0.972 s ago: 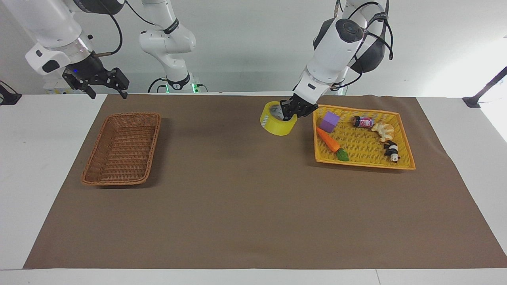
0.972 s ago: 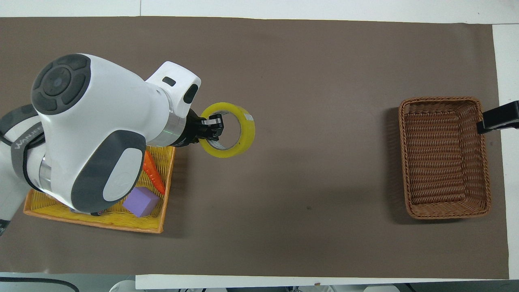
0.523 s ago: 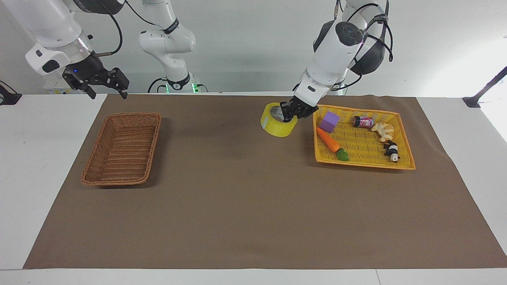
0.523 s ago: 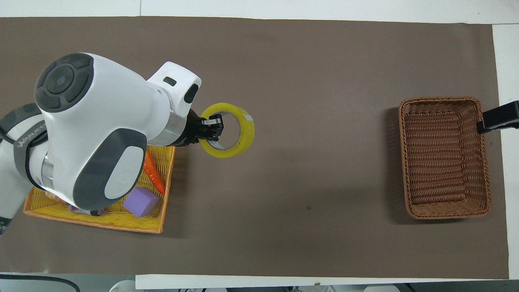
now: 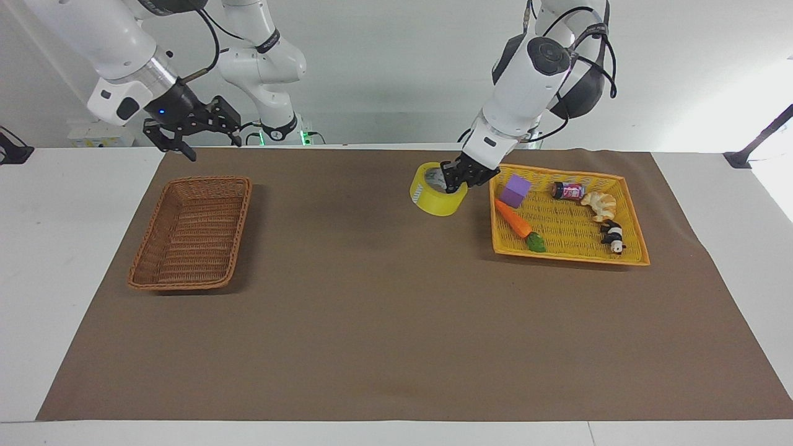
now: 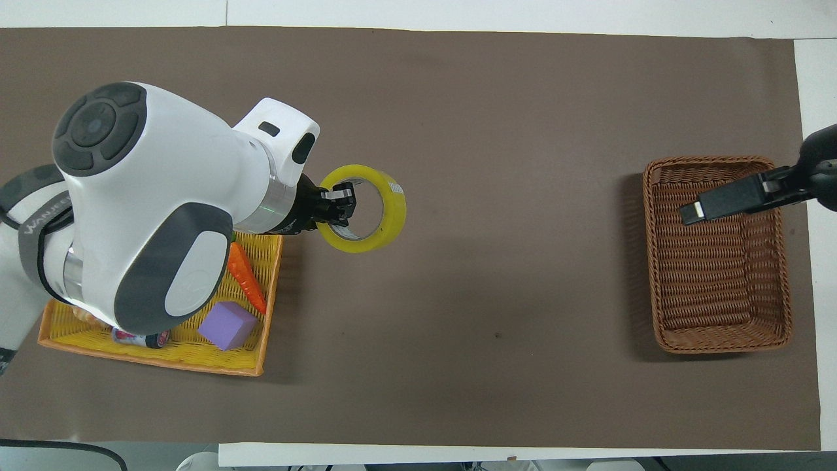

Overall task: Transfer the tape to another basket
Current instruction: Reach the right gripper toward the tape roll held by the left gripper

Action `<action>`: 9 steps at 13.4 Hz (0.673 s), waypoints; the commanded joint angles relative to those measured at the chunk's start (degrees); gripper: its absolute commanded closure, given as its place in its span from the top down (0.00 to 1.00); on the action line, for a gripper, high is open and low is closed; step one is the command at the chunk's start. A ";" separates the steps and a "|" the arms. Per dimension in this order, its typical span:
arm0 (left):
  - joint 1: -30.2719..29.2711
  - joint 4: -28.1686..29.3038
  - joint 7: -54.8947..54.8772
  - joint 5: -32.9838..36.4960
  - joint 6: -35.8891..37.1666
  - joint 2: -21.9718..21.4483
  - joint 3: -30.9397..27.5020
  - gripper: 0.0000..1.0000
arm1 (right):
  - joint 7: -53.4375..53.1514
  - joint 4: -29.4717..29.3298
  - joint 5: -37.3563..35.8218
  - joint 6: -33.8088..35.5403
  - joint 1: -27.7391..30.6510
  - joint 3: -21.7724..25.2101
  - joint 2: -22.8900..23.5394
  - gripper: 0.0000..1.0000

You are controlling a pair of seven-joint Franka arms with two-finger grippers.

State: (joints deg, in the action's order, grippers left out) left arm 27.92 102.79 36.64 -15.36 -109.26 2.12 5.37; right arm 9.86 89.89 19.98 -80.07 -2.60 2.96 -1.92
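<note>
The yellow tape is held on edge-tilt well above the mat, beside the yellow tray, toward the left arm's end; it also shows in the overhead view. My left gripper is shut on the tape's wall, one finger inside the core; it shows from above too. The tape does not touch the mat. The brown wicker basket stands empty toward the right arm's end, and shows in the overhead view. My right gripper is open and up in the air over the basket's end farther from the robots.
A flat yellow woven tray holds a purple cube, a carrot, a small can, a pastry-like toy and a panda figure. The left arm covers much of the tray from above.
The right arm has swung in from the table's end, so its gripper now hangs over the basket. The left gripper with the tape has barely shifted.
</note>
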 commanded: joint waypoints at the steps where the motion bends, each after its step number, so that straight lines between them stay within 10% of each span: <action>1: -0.50 -0.31 -0.87 -1.08 1.07 -0.28 -0.10 0.00 | -3.00 9.21 17.63 -7.33 0.41 -1.55 -3.51 1.00; 9: -1.46 0.13 -1.31 -0.99 1.42 -0.45 -0.10 0.00 | 3.49 21.20 48.91 -35.14 -14.53 -4.27 3.66 1.00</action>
State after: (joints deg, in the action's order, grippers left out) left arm 26.90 102.98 36.37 -15.36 -108.74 2.13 5.22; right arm 9.90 110.27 64.28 -113.39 -16.61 -1.64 -0.70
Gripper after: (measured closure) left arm 0.775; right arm 0.000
